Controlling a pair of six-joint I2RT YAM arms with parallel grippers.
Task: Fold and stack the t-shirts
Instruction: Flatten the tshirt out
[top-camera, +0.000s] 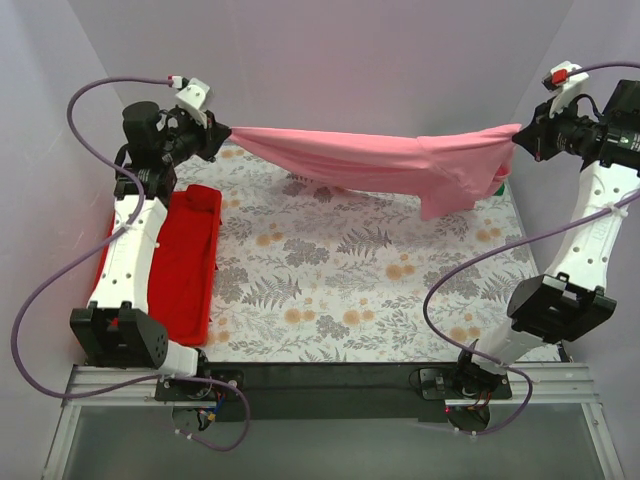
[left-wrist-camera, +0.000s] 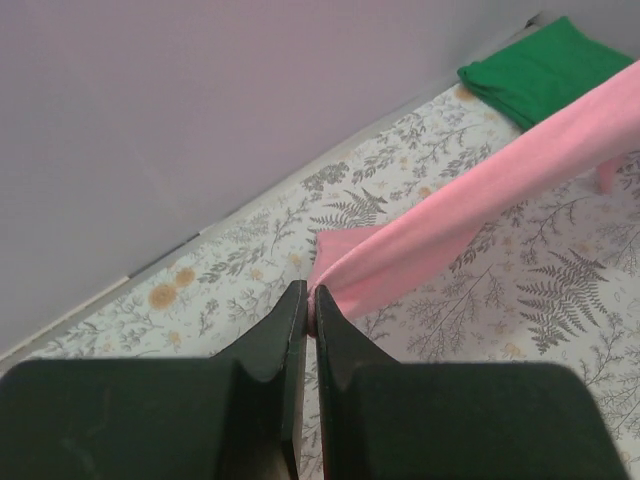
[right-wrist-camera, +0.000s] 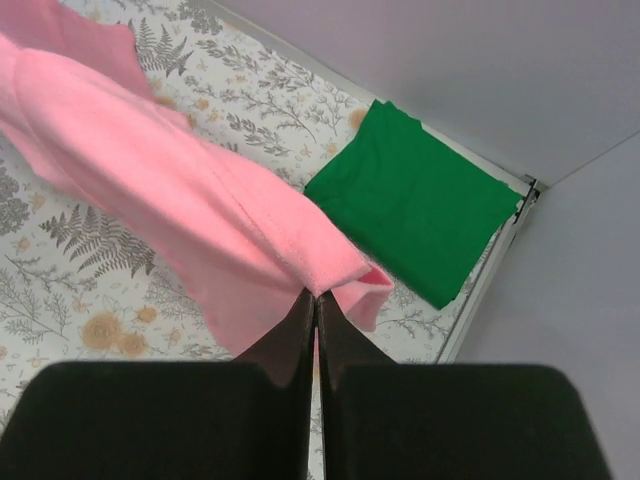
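My left claw (top-camera: 222, 133) and right claw (top-camera: 515, 136) each pinch an end of the pink t-shirt (top-camera: 380, 160), stretched in the air above the far edge of the fern-printed table (top-camera: 330, 290). The green t-shirt (right-wrist-camera: 415, 205) lies folded in the far right corner, between lilac walls (top-camera: 350, 60).

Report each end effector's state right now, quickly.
Left end effector: closed, holding one end of the pink t-shirt.
Right end effector: closed, holding the other end of the same shirt.

No writing, label, brand, number or sign can be read in any view; the worktop (top-camera: 350, 290) shows only a printed pattern of ferns and flowers.
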